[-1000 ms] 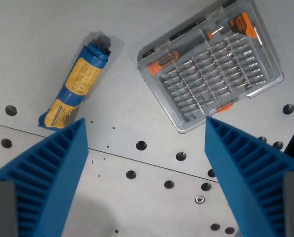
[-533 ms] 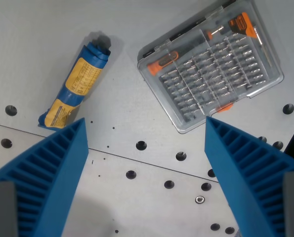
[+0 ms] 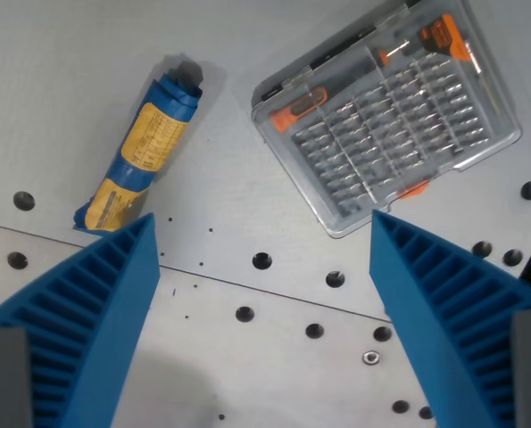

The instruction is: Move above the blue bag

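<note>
**Hovering over table, bag off to the wrist view's left**

Looking down from the wrist: the gripper is released, its two blue ribbed fingers spread wide at the bottom corners of the frame, nothing between them but bare table. The table is a grey metal plate with scattered round holes and a seam running across below mid-frame.

Bag: a rolled blue bundle wrapped in a yellow label, lying flat on the table in the upper left of the wrist view. Its near end sits just above the tip of the left-hand finger in the picture. Long axis runs diagonally, from lower left up to upper right; the darker rolled end points to the upper right. Label carries dark print, too small to read.

Case: a clear plastic box of screwdriver bits with orange-handled tools inside, lying in the upper right, well apart from the bag. Its long side is tilted, rising to the right. No brand legible.
</note>
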Controlling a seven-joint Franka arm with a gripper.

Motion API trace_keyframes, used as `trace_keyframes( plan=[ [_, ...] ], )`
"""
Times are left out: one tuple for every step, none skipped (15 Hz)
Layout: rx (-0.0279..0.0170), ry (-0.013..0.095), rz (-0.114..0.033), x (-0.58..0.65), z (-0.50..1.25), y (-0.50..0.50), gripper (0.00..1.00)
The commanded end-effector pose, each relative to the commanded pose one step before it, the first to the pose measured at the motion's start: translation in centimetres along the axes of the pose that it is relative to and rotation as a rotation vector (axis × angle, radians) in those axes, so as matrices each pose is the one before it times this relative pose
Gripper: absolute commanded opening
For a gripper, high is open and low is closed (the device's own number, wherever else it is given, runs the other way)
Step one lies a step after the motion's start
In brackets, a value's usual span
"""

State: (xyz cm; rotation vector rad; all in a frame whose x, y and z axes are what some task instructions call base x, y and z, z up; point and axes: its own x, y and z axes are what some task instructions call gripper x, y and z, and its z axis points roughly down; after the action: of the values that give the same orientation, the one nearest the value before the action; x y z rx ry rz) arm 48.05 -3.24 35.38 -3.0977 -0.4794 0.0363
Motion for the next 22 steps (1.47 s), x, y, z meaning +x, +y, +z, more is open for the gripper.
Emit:
trace_keyframes(
  plan=[
    [-0.02282, 0.0563, 0.1209, -0.216, 1.027, -0.796, 1.00],
    [-0.00169, 0.0077, 0.0191, -0.094, 0.398, -0.208, 1.00],
    [-0.00136, 0.0062, 0.0204, -0.114, 0.433, -0.220, 1.00],
    [-0.00059, 0.0059, 0.0243, -0.133, 0.461, -0.230, 1.00],
    [0.00110, 0.0056, 0.0213, -0.145, 0.483, -0.237, 1.00],
    [0.00218, 0.0022, 0.0196, -0.159, 0.500, -0.241, 1.00],
    [0.00240, 0.0004, 0.0239, -0.171, 0.500, -0.242, 1.00],
    [0.00087, 0.0003, 0.0233, -0.181, 0.500, -0.245, 1.00],
    [0.00120, 0.0014, 0.0256, -0.192, 0.500, -0.249, 1.00],
    [0.00015, -0.0029, 0.0238, -0.205, 0.500, -0.256, 1.00],
    [0.00003, -0.0026, 0.0248, -0.215, 0.500, -0.260, 1.00],
    [-0.00019, 0.0000, 0.0245, -0.228, 0.500, -0.266, 1.00],
    [0.00112, 0.0013, 0.0264, -0.241, 0.500, -0.265, 1.00],
    [0.00199, -0.0006, 0.0207, -0.255, 0.500, -0.262, 1.00],
    [0.00202, 0.0012, 0.0201, -0.268, 0.500, -0.255, 1.00],
    [0.00371, 0.0024, 0.0230, -0.281, 0.500, -0.247, 1.00],
    [0.00319, -0.0020, 0.0274, -0.290, 0.500, -0.237, 1.00],
    [0.00019, -0.0020, 0.0236, -0.296, 0.500, -0.225, 1.00],
    [-0.00070, -0.0003, 0.0175, -0.296, 0.500, -0.213, 1.00],
    [0.00345, -0.0011, 0.0137, -0.298, 0.500, -0.201, 1.00],
    [0.00346, -0.0054, 0.0164, -0.299, 0.500, -0.194, 1.00],
    [0.00320, -0.0027, 0.0221, -0.296, 0.500, -0.186, 1.00]
  ],
)
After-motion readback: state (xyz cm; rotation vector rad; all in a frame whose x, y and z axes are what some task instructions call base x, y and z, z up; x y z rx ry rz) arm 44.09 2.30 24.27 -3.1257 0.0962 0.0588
